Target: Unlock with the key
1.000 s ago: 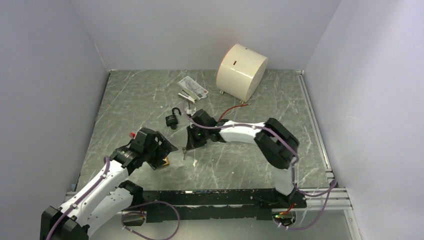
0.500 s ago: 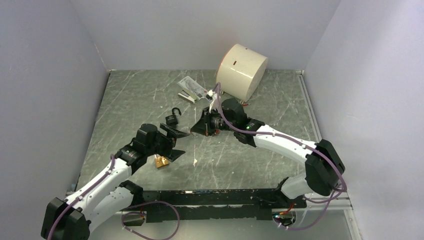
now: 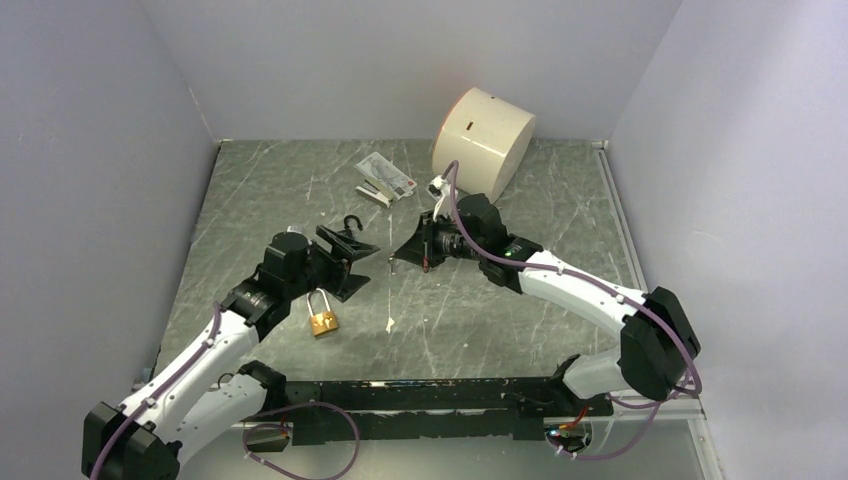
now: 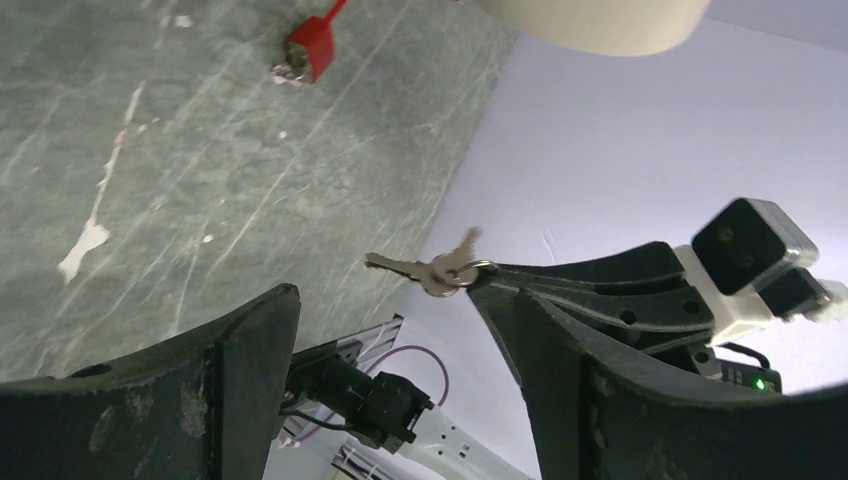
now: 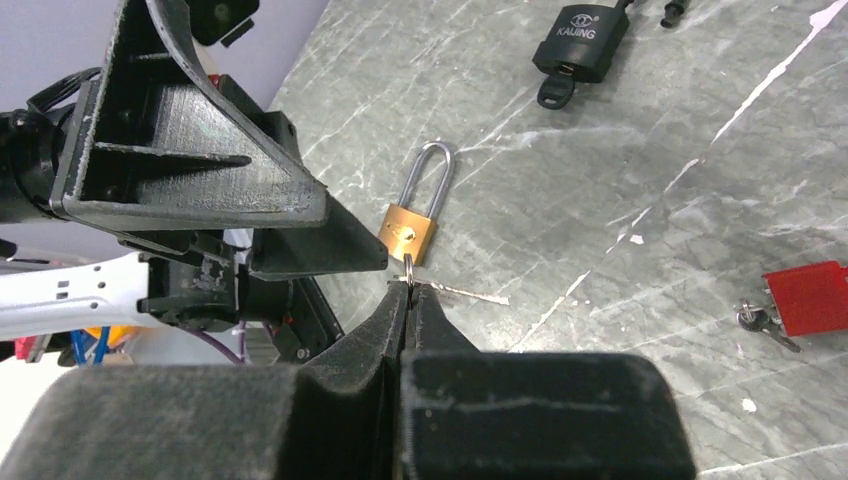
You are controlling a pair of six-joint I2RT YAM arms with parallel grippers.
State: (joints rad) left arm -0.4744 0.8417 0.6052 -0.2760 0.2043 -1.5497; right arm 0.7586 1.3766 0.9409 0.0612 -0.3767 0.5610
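Observation:
A brass padlock (image 3: 322, 321) lies flat on the marble table, shackle closed; it also shows in the right wrist view (image 5: 410, 232). My right gripper (image 3: 397, 257) (image 5: 408, 292) is shut on a key ring (image 5: 408, 268). Its silver keys (image 4: 432, 271) hang out past the fingertips, above the table and up-right of the padlock. My left gripper (image 3: 356, 262) (image 4: 400, 305) is open and empty, raised off the table and pointing at the keys, with the padlock below and behind it. A black padlock (image 5: 581, 45) with a key in it lies farther back.
A cream cylinder (image 3: 485, 140) stands at the back. A printed package card (image 3: 385, 178) lies near it. A red cable lock with small keys (image 5: 812, 297) (image 4: 310, 48) lies on the table near the right arm. Grey walls close three sides.
My left gripper rose off the brass padlock and moved back, leaving it bare on the table. My right arm swung right and back with the keys, then held facing the left gripper.

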